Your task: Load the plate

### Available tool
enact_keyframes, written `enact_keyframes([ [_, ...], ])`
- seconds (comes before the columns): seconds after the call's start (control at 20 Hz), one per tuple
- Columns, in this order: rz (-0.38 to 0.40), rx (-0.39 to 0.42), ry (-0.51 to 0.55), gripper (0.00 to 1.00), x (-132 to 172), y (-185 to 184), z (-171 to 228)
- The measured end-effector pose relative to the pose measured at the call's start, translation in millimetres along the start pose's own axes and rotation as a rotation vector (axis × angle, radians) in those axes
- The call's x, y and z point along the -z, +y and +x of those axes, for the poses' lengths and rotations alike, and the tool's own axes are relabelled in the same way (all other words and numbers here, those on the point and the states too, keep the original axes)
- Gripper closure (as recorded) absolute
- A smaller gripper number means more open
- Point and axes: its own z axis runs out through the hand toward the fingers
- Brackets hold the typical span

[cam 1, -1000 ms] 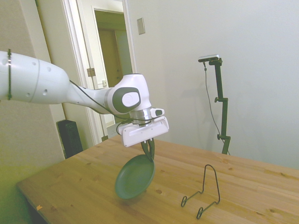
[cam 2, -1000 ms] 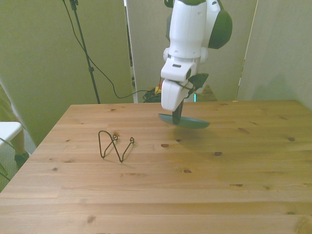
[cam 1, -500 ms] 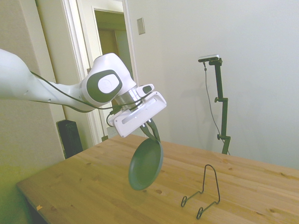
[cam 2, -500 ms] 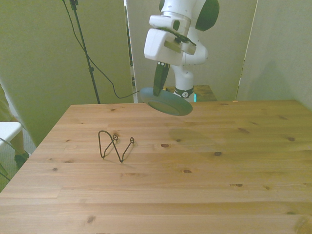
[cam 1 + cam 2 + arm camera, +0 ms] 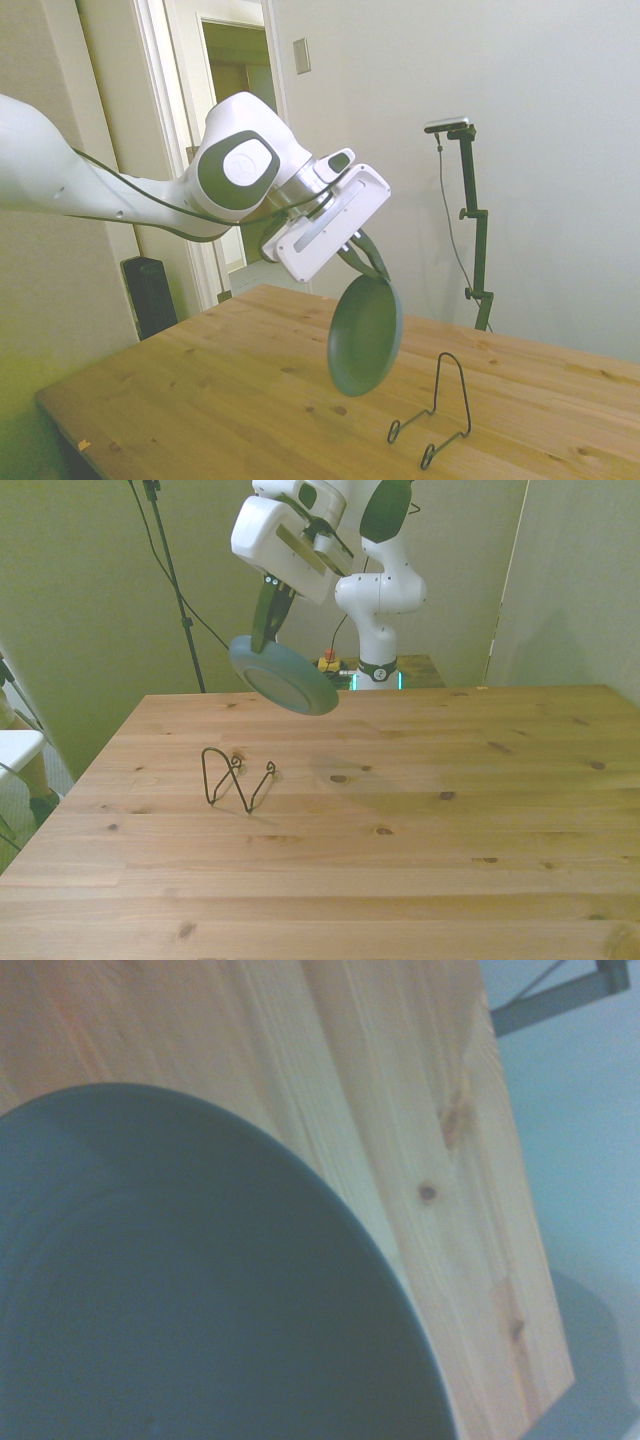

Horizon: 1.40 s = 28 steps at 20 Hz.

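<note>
Plate: the grey-green plate (image 5: 365, 335) hung in the air above the worktop (image 5: 220, 400), carried tilted steeply, close to on edge in the side view, its face turned partly toward the wire stand (image 5: 436, 410).
Hand: the hand (image 5: 368, 262) was clamped on the plate's upper rim, one finger on each face, the wrist canted over.
Position: the plate was near the stand but apart from it, higher than the stand's loop; in the front view the plate (image 5: 283, 674) sat up and toward the front view's right of the stand (image 5: 236, 777).
Wrist camera: the plate's matte face (image 5: 180, 1290) filled the lower left of the picture, with bare wood (image 5: 400, 1110) beyond its rim.
Handling: it looked rigid and probably ceramic, so likely moderately heavy for a rim pinch and breakable if dropped or knocked on the wire.
Surface: the matte finish probably gave the fingers fair friction, though a pinch at one edge leaves the plate free to pivot.
Hold: the rim opposite the stand-bound edge seemed the right place to grip, keeping the lower edge clear to seat between the wires.
Stand: thin and light by its look, it would likely shift if bumped.
</note>
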Motion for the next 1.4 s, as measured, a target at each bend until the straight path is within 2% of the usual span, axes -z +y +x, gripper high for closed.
enact_keyframes([
  [0.3,-0.067,-0.008,0.007,1.00,-27.6,29.0,-8.1],
  [0.6,-0.130,0.000,0.040,1.00,-40.5,50.7,-17.6],
  [1.05,-0.182,0.085,0.065,1.00,-72.9,35.3,-8.8],
  [1.4,-0.158,0.119,0.037,1.00,-99.6,16.1,-22.0],
])
